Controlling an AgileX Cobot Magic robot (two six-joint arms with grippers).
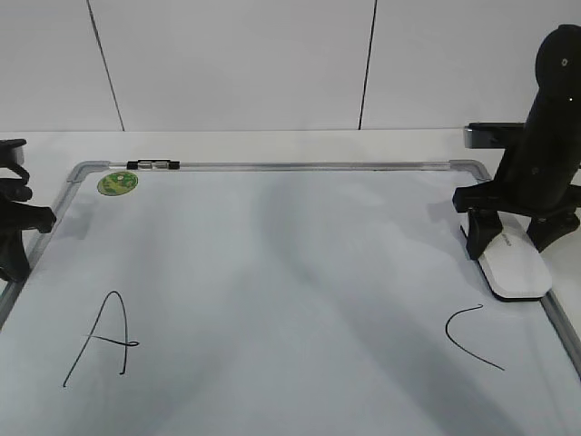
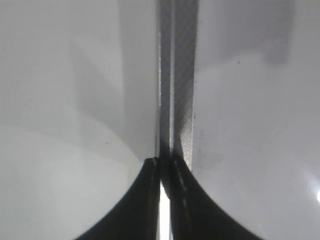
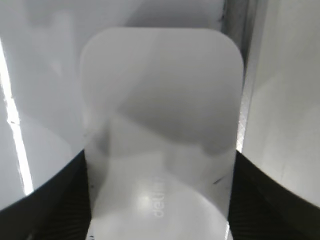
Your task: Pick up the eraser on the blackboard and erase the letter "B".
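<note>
White wall panels with dark seams close off the back of the scene, and below them a pale table (image 1: 272, 143) carries the blackboard (image 1: 272, 236) (a white dry-erase sheet in a grey metal frame). At the board's 11 o'clock corner sits a round green sticker (image 1: 118, 183), with a small black-and-silver marker (image 1: 153, 164) lying on the top rail just beside it. A hand-drawn "A" (image 1: 102, 339) stands at about 7 o'clock, a curved "C" (image 1: 472, 336) at about 4 o'clock; between them the surface is blank, and no letter "B" shows.

At 3 o'clock, against the right rail, the eraser (image 1: 514, 266) lies flat on the board. The right claw (image 1: 517, 238) stands over it, its fingers (image 3: 60, 200) apart and straddling the eraser's long sides; whether they press the plastic I cannot tell. The left claw (image 1: 14, 238) waits at 9 o'clock over the left rail, its fingers (image 2: 142, 200) brought together, nothing between them.
</note>
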